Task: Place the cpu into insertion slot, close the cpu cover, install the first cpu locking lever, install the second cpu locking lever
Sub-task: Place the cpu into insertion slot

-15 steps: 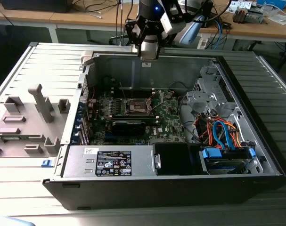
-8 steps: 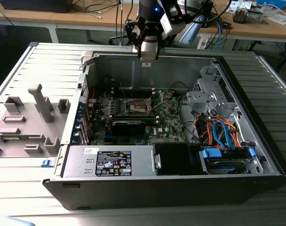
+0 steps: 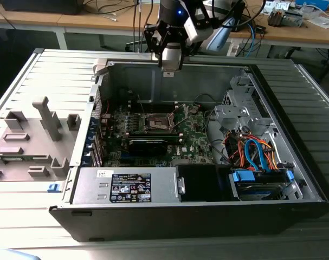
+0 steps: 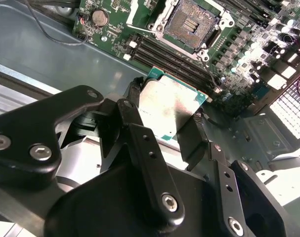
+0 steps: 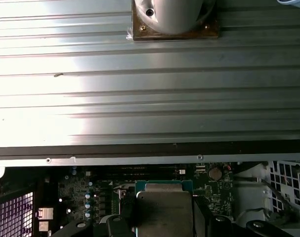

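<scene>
Silver cpu [image 4: 170, 104] in tool [image 4: 165, 112]; insertion slot [image 4: 192, 22] seemingly uncovered.

The chip [image 4: 169, 103] has a dull silver-grey top and a green rim, and the gripper [image 4: 165, 113] around it is matt black. The socket [image 4: 192, 22] is dark with a fine grid of golden dots inside a silvery frame. It sits on a green board [image 3: 195, 134] speckled with black and silver parts. The case [image 3: 153, 81] is grey metal with a black near edge. Orange, blue and red cables [image 3: 253, 149] lie at the exterior view's right. The table [image 3: 23, 70] is pale grey with raised stripes.
</scene>
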`<action>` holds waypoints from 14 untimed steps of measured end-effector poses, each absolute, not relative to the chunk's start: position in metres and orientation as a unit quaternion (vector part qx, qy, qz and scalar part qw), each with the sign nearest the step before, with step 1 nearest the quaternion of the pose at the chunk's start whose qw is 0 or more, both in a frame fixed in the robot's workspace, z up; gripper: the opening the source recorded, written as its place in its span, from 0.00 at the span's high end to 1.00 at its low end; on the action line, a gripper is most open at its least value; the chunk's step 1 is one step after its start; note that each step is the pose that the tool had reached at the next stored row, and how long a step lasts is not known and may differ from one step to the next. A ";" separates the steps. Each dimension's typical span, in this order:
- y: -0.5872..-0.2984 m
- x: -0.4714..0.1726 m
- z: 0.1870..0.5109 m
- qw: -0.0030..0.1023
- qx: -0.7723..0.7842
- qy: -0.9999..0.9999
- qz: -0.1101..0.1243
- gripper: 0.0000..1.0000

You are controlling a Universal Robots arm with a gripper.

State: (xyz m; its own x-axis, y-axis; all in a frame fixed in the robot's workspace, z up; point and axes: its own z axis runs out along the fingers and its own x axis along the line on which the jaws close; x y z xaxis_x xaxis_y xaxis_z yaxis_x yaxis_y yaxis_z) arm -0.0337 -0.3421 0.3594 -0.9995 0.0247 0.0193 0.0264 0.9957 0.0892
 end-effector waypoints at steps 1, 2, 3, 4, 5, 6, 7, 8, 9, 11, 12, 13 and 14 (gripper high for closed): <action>-0.342 -0.034 0.359 0.009 -0.013 -0.999 -0.045 0.45; -0.342 -0.034 0.359 0.009 -0.013 -0.999 -0.045 0.45; -0.342 -0.034 0.359 0.009 -0.013 -0.999 -0.045 0.45; -0.342 -0.034 0.359 0.009 -0.013 -0.999 -0.045 0.45; -0.342 -0.034 0.359 0.009 -0.013 -0.999 -0.045 0.45; -0.342 -0.034 0.358 0.009 -0.013 -0.999 -0.045 0.45; -0.342 -0.034 0.358 0.009 -0.013 -0.999 -0.045 0.45; -0.342 -0.034 0.358 0.009 -0.013 -0.999 -0.045 0.45; -0.342 -0.034 0.358 0.009 -0.013 -0.999 -0.045 0.45; -0.342 -0.034 0.357 0.009 -0.013 -0.999 -0.045 0.45; -0.342 -0.034 0.357 0.009 -0.013 -0.999 -0.045 0.45; -0.342 -0.034 0.356 0.009 -0.013 -0.999 -0.045 0.45; -0.342 -0.034 0.356 0.009 -0.013 -0.999 -0.045 0.45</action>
